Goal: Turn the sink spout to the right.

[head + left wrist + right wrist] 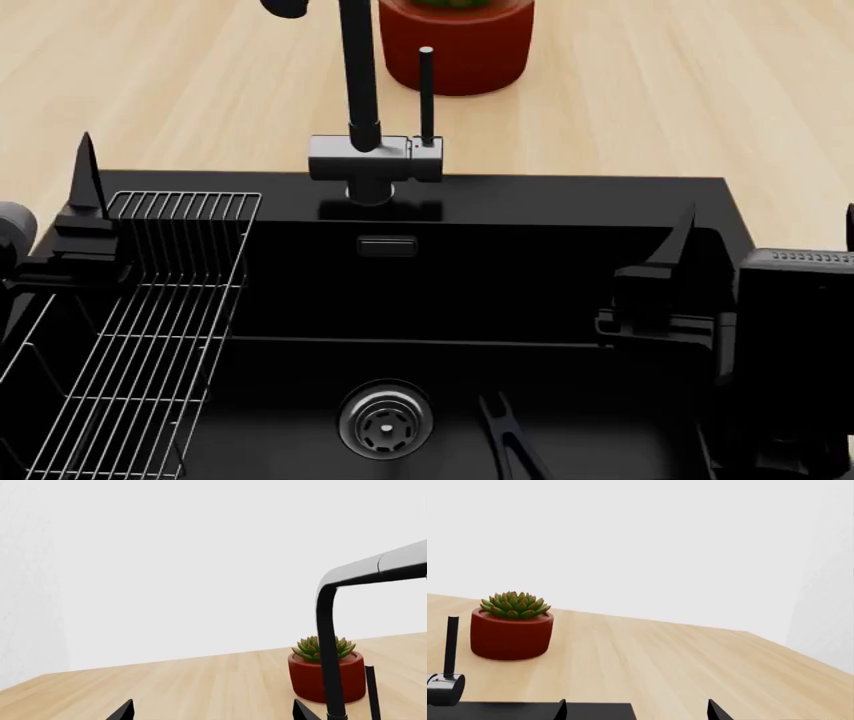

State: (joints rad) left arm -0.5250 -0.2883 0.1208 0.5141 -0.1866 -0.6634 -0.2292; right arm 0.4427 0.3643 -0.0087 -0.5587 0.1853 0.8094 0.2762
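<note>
Nearest in the head view lay the sink (561, 200), a matte-black basin with a round steel drain (386, 420) in its floor and a slim overflow slot (387, 246) in its back wall; only this view showed the basin, the drain and the silver wire rack (147, 330) set in its left side. The left gripper (83, 200) hung over the rack's far corner and the right gripper (667, 265) over the basin's right part, each showing one dark fingertip pointing away from the robot. The wrist views added what the head view could not: in each, two black fingertips (123, 711) stood well apart with nothing between them, the left pair in the left wrist view and the right pair (715, 711) in the right wrist view, so both grippers were spread and empty. Behind the basin's back rim stood the grey faucet body (376, 160), with the sink spout (358, 70) rising from it and the shorter black lever rod (427, 95) just beside it. The left wrist view alone showed the spout (327, 645) bending over at its top. Farthest back, on the wooden counter (667, 90), sat a red pot (457, 45) holding a succulent (514, 605), near the spout.
</note>
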